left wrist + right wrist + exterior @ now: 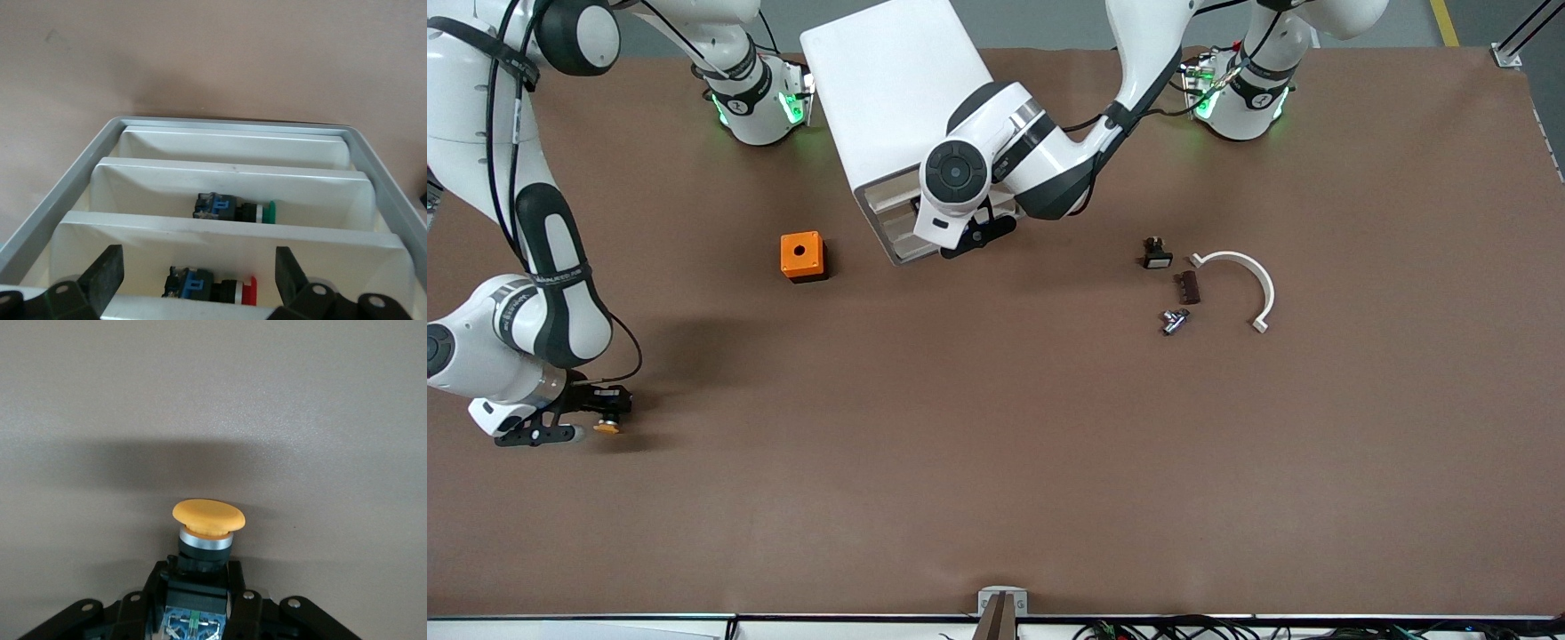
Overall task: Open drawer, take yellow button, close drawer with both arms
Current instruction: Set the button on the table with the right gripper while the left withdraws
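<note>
An orange cube (803, 256) sits on the brown table (996, 462). Toward the left arm's end lie a black-and-white part (1156, 254), brown block (1188, 287), metal fitting (1174, 320) and white curved bracket (1243, 283).

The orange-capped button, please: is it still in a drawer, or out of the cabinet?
Out: the right pincer is shut on the button, above bare table toward the right arm's end.
</note>
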Controlling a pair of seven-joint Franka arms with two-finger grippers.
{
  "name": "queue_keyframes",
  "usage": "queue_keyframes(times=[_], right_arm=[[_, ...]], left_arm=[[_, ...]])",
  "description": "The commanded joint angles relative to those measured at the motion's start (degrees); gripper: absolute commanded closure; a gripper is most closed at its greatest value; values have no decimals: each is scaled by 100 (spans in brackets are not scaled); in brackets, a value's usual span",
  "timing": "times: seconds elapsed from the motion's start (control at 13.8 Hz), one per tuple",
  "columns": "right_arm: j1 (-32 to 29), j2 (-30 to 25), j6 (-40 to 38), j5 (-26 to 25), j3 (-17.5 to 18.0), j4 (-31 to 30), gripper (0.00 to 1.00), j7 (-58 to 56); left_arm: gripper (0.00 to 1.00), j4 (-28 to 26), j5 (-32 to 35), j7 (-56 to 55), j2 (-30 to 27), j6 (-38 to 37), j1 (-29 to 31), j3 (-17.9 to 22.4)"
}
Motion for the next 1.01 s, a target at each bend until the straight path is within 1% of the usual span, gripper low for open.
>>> queue_keyframes(times=[0.0,0.14,0.22,0.29,0.36,0.43,0.65,0.72,0.94], right_arm=[[-138,95,-16,299,112,146,97,7],[-129,147,-16,292,112,155,98,34],[-138,182,-16,292,103,233,87,34],[-138,209,-16,283,103,312,54,34],[-138,209,-16,292,103,322,9,25],[-138,200,-16,274,103,330,0,-10],[-111,43,-112,257,77,348,0,-10],[-103,-71,-278,257,77,331,0,-1],[-85,-703,-1332,239,15,357,0,51]], left_arm=[[0,-37,275,-133,-253,-286,334,136],[0,-37,1011,-133,-603,-496,747,137],[0,-28,1258,-124,-753,-602,1010,145],[0,-28,1365,-63,-903,-664,1344,137],[0,-28,1419,-36,-1009,-708,1634,137],[0,-19,1489,25,-1123,-709,1933,137],[0,-19,2094,122,-1457,-709,2628,119],[0,-10,2183,348,-1545,-709,2839,119],[0,-10,2280,1122,-1835,-717,3489,137]])
